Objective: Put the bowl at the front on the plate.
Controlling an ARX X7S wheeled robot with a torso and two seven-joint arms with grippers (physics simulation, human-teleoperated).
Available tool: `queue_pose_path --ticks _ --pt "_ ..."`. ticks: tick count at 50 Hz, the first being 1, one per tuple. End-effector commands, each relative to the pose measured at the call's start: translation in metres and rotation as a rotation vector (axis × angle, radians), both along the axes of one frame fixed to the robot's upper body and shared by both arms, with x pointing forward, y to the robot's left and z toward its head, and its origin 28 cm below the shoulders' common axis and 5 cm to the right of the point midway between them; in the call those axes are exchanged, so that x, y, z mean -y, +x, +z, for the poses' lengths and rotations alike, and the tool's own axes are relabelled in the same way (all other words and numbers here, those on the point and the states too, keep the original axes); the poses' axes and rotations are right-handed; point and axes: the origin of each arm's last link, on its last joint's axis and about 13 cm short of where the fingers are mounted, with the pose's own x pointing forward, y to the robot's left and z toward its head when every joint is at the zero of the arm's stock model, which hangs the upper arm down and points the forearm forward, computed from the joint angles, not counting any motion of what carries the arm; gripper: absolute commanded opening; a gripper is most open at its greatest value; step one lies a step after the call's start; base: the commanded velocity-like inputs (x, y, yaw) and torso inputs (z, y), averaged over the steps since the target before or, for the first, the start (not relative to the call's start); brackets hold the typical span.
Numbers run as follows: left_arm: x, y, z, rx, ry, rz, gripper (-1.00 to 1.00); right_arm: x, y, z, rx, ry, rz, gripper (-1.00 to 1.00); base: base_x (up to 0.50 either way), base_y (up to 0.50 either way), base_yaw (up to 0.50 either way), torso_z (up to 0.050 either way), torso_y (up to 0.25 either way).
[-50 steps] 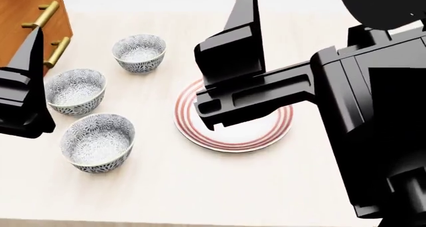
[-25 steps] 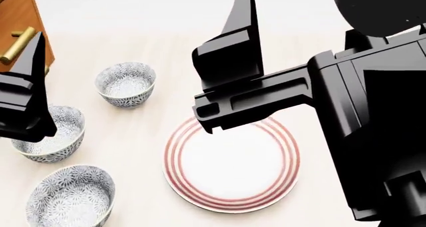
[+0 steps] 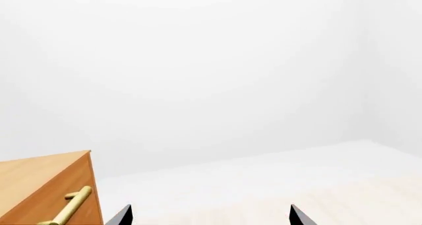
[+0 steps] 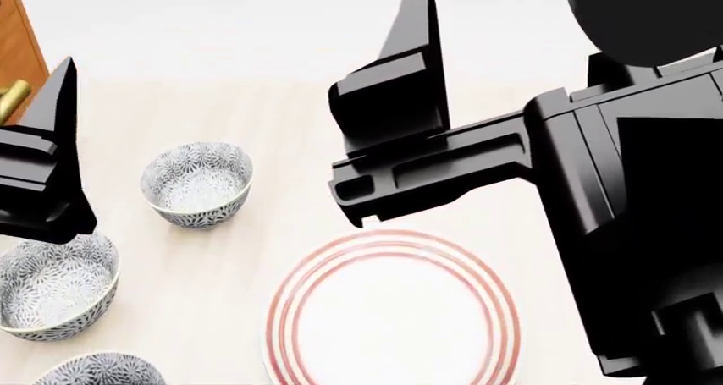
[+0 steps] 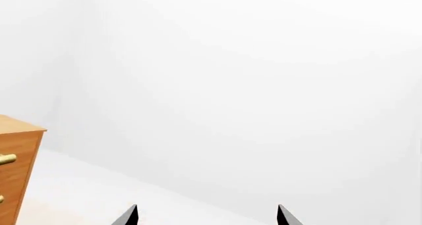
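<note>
The small round ceramic bowl with grey-blue floral pattern [image 4: 100, 370] shows me only its rim. Left tool [image 3: 209, 216] and right tool [image 5: 207, 215] both spread apart, empty.

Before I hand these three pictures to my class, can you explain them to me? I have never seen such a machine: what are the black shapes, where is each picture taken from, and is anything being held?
These are simulator renders of a two-armed robot. The head view looks down over both black arms: the left gripper and the right gripper, both raised above a pale table. The other two pictures come from cameras by each gripper; they show mostly white wall, with two fingertips apart at the edge, so both grippers are open and hold nothing. On the table lie a red-ringed plate and three patterned bowls: one farther back, one in the middle, and the front bowl, partly cut off. A wooden cabinet stands at the left.
</note>
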Motion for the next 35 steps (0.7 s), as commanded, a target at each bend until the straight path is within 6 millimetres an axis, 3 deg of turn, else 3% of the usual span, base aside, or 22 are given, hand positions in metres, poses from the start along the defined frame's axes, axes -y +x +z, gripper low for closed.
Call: queue_pose_path --ticks 1,8,16,26,27,35 --pt "0.0 0.0 -0.001 -0.004 -0.002 0.0 1.0 0.001 0.0 0.0 0.01 0.0 -0.014 1.0 0.0 0.0 0.0 0.0 0.0" --pt "0.0 0.0 -0.003 -0.043 -0.026 -0.011 1.0 0.001 -0.001 -0.001 0.016 0.01 -0.01 1.0 0.0 0.0 0.0 0.0 0.0" --pt "0.002 -0.005 -0.007 -0.247 -0.104 -0.043 1.0 0.003 -0.001 0.0 0.021 0.008 -0.014 1.0 0.0 0.0 0.0 0.0 0.0" --pt "0.005 -0.008 -0.011 -0.311 -0.113 -0.085 1.0 0.003 -0.002 0.002 0.029 0.004 -0.014 1.0 0.0 0.0 0.0 0.0 0.0" --pt "0.006 -0.01 -0.018 -0.32 -0.111 -0.091 1.0 0.003 -0.002 0.003 0.03 0.004 -0.014 1.0 0.0 0.0 0.0 0.0 0.0" --pt "0.006 -0.01 -0.015 -0.355 -0.113 -0.102 1.0 0.003 -0.003 0.003 0.033 0.003 -0.015 1.0 0.0 0.0 0.0 0.0 0.0"
